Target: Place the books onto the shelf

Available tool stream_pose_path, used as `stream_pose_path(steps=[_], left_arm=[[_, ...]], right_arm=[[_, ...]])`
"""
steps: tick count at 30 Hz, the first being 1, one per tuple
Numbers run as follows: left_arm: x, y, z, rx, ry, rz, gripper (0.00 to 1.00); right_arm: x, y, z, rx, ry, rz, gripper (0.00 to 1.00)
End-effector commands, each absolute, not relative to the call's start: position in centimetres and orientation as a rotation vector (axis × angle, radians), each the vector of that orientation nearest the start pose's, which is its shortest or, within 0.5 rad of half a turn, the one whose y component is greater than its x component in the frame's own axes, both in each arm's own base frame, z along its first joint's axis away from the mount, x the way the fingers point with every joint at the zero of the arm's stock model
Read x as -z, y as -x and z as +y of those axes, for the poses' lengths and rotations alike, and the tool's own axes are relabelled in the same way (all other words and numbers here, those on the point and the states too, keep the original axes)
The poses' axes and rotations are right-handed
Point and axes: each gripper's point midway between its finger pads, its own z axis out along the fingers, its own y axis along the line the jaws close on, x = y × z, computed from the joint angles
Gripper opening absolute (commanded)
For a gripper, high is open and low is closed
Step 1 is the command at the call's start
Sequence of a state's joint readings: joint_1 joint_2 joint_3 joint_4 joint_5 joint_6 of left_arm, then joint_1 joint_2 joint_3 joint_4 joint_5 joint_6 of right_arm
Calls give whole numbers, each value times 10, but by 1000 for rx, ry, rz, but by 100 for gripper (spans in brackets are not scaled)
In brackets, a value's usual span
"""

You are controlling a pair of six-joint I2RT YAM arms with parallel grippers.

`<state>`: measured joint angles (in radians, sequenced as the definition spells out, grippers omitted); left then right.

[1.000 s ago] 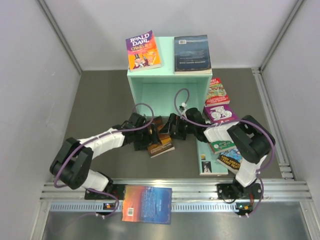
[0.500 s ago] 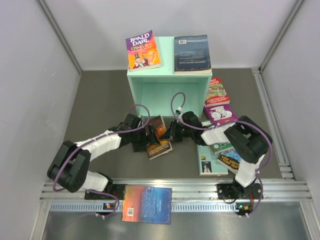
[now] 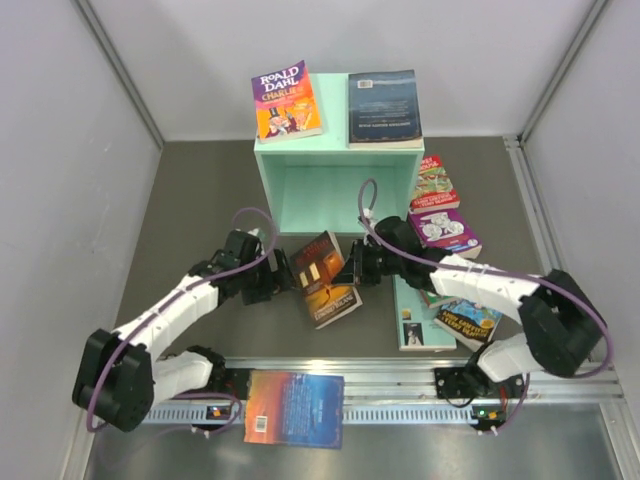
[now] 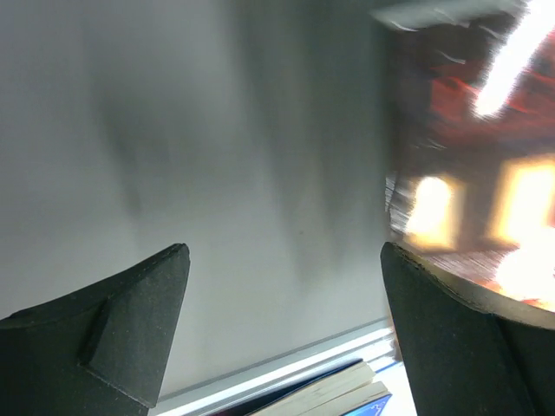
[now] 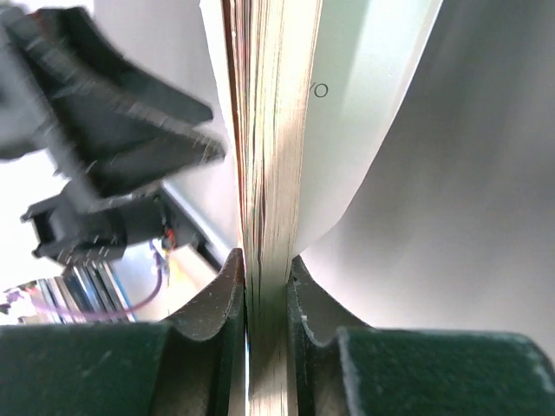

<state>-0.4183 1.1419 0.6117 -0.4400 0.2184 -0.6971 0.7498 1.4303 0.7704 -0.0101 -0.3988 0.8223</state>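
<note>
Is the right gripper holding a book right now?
Yes, the right gripper is closed on the page edges of a book in its wrist view.

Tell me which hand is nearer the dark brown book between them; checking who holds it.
Right. The right hand clamps an edge of the dark brown book; the left hand is open at its other side.

Dark grey matte table (image 3: 190, 190), boxed in by plain pale grey panel walls (image 3: 60, 150).
Walls stand at 9, 12 and 3 o'clock; a ribbed silver aluminium rail (image 3: 390, 378) runs along 6 o'clock. Light is even, shadows soft.
</note>
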Motion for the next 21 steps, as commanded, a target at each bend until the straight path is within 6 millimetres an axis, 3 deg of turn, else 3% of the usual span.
stream_pose_path(steps=[1, 3, 4, 6, 7, 9, 10, 12, 13, 14, 15, 17, 18, 20, 21], left_arm=[[-79, -212, -147, 610, 287, 2616, 97], [-84, -212, -148, 630, 300, 2598, 97], [-85, -212, -148, 633, 301, 2597, 97], [-81, -211, -147, 622, 301, 2609, 97], [-81, -211, -148, 627, 302, 2614, 97], [-78, -210, -150, 638, 302, 2630, 96], [-78, -212, -151, 645, 304, 2626, 96], [-77, -212, -152, 650, 311, 2629, 96], [-77, -213, -153, 655, 309, 2625, 96], [-77, -213, -153, 652, 310, 2628, 96], [-77, -214, -153, 649, 311, 2627, 96], [-78, -216, -151, 630, 310, 2619, 96], [-78, -217, -151, 630, 312, 2617, 96], [-79, -217, -152, 639, 313, 2618, 96], [-81, -218, -153, 647, 315, 2616, 96]], right_arm=[[-197, -202, 329, -1250, 346, 2278, 0], [-228, -199, 328, -1255, 394, 2198, 0], [-260, -196, 325, -1265, 424, 2124, 0], [-294, -196, 322, -1271, 429, 2052, 0], [-328, -196, 320, -1291, 421, 1988, 0], [-362, -198, 318, -1289, 424, 1925, 0], [-401, -201, 319, -1289, 441, 1839, 0], [-425, -206, 315, -1246, 445, 1816, 0], [-458, -211, 314, -1231, 453, 1749, 0], [-465, -219, 309, -1204, 437, 1753, 0], [-498, -219, 302, -1208, 431, 1685, 0], [-500, -241, 302, -1172, 407, 1714, 0], [-525, -255, 286, -1152, 362, 1663, 0], [-523, -281, 283, -1139, 326, 1692, 0], [-534, -295, 267, -1104, 286, 1676, 0]])
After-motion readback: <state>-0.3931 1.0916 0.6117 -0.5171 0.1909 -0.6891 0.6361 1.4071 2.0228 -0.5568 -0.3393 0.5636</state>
